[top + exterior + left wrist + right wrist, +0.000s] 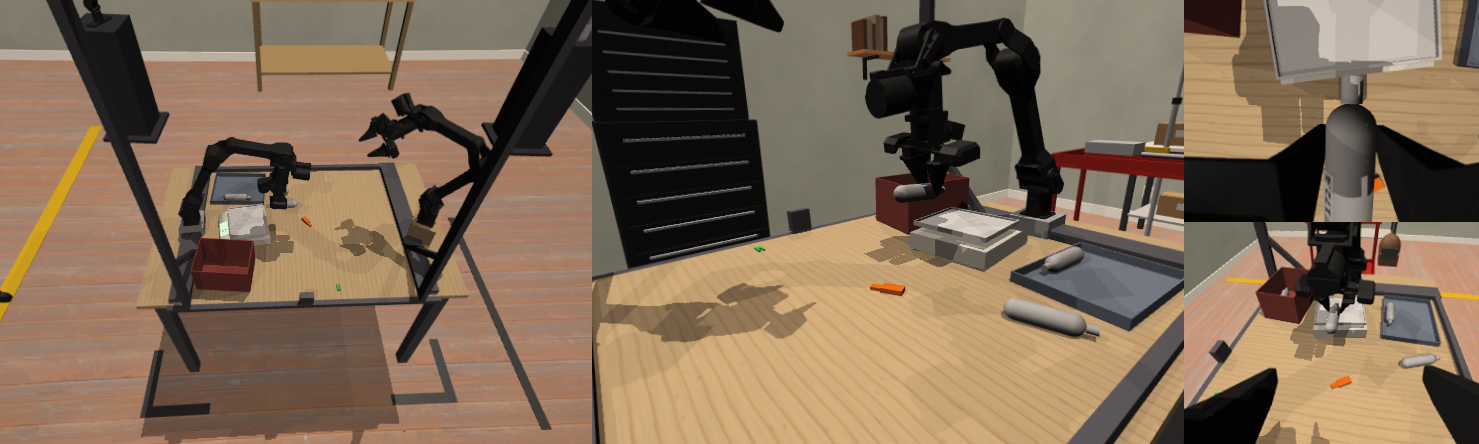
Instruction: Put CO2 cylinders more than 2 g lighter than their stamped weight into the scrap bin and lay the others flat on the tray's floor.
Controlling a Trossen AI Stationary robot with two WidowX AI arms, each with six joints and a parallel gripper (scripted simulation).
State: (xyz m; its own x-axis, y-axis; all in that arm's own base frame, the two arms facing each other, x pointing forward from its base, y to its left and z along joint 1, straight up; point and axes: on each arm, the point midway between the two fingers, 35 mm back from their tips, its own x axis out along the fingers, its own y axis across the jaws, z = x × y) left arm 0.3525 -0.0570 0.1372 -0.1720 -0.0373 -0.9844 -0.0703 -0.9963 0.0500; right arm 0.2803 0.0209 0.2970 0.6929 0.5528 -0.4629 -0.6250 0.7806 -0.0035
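My left gripper [933, 186] is shut on a grey CO2 cylinder [916, 192] and holds it level in the air, beside the scale [968, 234]. In the left wrist view the cylinder [1349, 159] points its nozzle at the edge of the scale's plate [1354, 35], which is bare. One cylinder [1062, 259] lies flat in the grey tray [1102, 282]. Another cylinder [1049, 317] lies on the table in front of the tray. The red scrap bin [919, 202] stands behind the scale, and a cylinder [1285, 292] shows inside it. My right gripper [377, 140] is open and empty, high above the table.
A small orange block [888, 288] lies mid-table and a small green piece [760, 248] lies near the table edge. Black frame posts stand at the table's corners. A raised dark rail [1132, 380] runs along the edge by the tray.
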